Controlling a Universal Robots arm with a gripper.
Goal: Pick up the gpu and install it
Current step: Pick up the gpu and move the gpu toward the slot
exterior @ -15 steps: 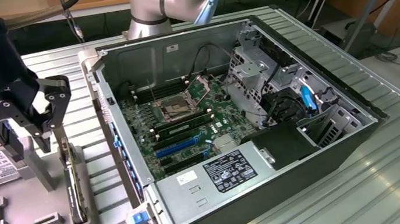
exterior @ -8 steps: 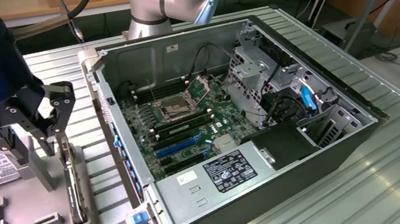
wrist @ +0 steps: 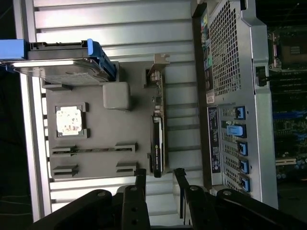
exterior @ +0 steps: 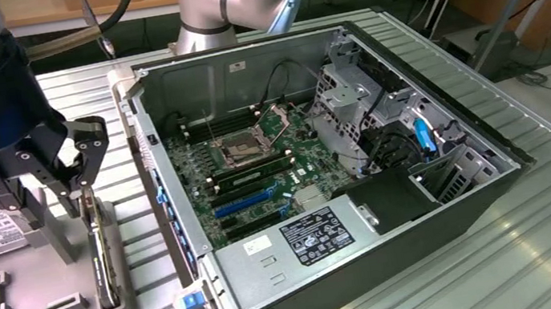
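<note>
Beside the computer case (exterior: 241,66), on the exterior view's left, your gpu (exterior: 105,259) stands on edge in the grey holder tray (exterior: 32,270). Your gripper (wrist: 159,173) hangs over its end, fingers (wrist: 140,177) part open, apparently touching nothing.

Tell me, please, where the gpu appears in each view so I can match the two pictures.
Exterior view: the gpu stands on edge in the grey tray at the exterior view's left, beside the computer case, under the gripper.
Wrist view: the gpu stands on edge in that tray, between its middle and the computer case, just ahead of the open gripper.
Shared landmark: the grey tray.
</note>
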